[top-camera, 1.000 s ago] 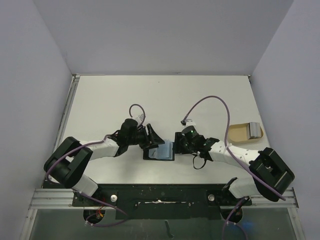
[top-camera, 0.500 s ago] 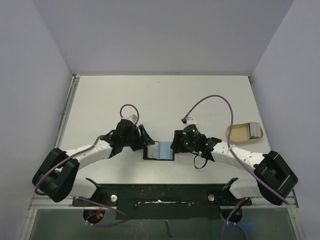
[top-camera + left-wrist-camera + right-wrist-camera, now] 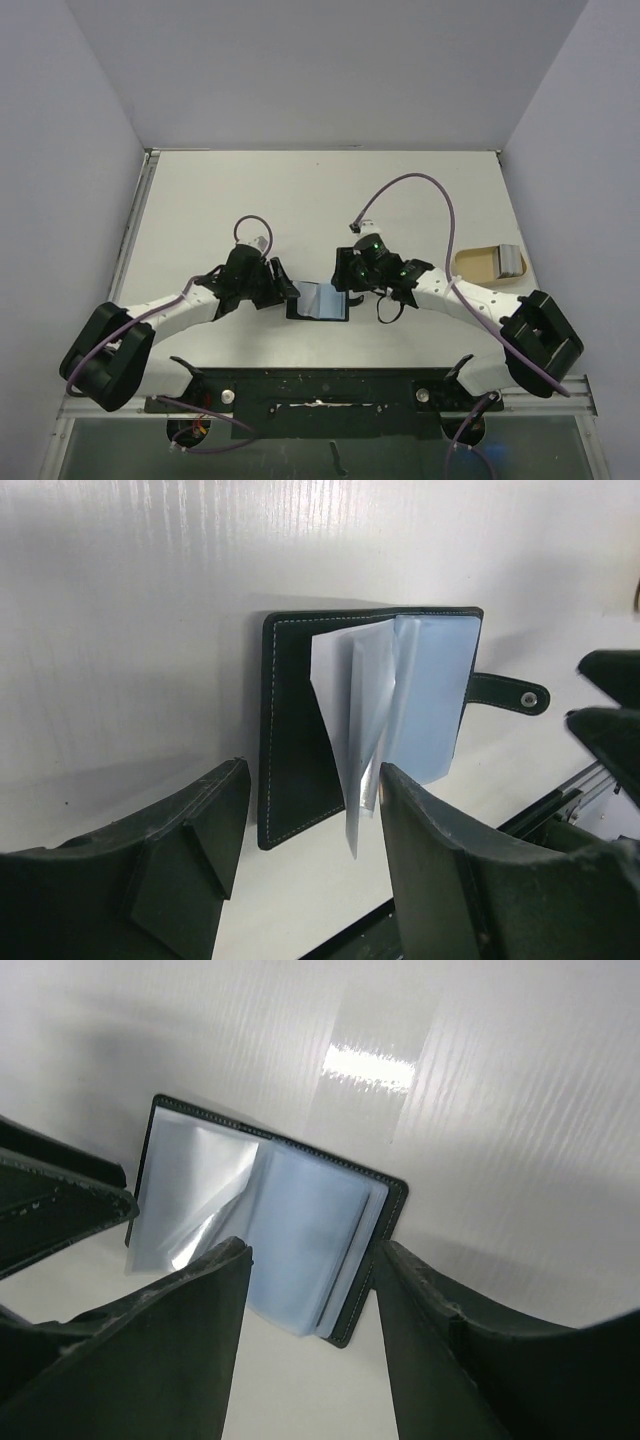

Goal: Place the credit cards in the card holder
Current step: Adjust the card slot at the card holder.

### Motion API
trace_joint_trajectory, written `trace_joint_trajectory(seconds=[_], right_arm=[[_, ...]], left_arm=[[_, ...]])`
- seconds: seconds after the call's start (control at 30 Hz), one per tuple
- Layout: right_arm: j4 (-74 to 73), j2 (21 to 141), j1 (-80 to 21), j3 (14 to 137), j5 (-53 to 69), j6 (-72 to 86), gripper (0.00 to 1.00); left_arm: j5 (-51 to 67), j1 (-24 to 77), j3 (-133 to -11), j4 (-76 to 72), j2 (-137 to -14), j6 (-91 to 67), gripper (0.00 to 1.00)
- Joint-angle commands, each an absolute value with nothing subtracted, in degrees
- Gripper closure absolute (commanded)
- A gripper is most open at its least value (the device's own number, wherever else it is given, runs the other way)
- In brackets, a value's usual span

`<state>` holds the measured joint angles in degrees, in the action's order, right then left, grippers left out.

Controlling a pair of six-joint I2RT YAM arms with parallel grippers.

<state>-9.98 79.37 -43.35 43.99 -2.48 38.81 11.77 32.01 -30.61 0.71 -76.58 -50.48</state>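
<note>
On the white counter (image 3: 400,190), near its front edge and between the two arms, the holder (image 3: 320,301) lies open with its cover down, its spread length running left to right. A tan tray (image 3: 478,265) sits at the counter's right edge, well apart from the holder. The cards (image 3: 513,260) show as a grey stack at the tray's right end, too small to tell their long axis. The holder is black outside with pale stitching, and its clear blue-grey sleeves (image 3: 372,705) fan half upright. Whether any sleeve holds a card I cannot tell. A snap tab (image 3: 510,692) sticks out from one side.

The left end effector (image 3: 284,291) hangs just beside the holder's left edge, fingers spread and gripping nothing. The right end effector (image 3: 345,282) is at the holder's right edge, likewise spread and empty. The cards lie to the right of both, so the right arm is nearer. I judge it the one to fetch them while the left steadies the holder.
</note>
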Motion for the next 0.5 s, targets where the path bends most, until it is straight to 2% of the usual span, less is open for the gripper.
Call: trace_joint_trajectory(seconds=[0.0, 0.23, 0.47], right_arm=[[-15.3, 77.7, -41.9, 49.1, -7.8, 33.8, 0.47], [-3.0, 77.5, -42.7, 43.2, 3.5, 43.8, 0.44], [2.6, 82.7, -44.2, 42.2, 4.6, 48.4, 0.42]], left_arm=[[13.2, 31.7, -30.9, 0.6, -73.3, -48.6, 0.47], [14.8, 31.7, -29.5, -0.9, -73.1, -48.6, 0.48], [15.5, 31.6, -28.5, -2.7, -74.6, -48.0, 0.50]])
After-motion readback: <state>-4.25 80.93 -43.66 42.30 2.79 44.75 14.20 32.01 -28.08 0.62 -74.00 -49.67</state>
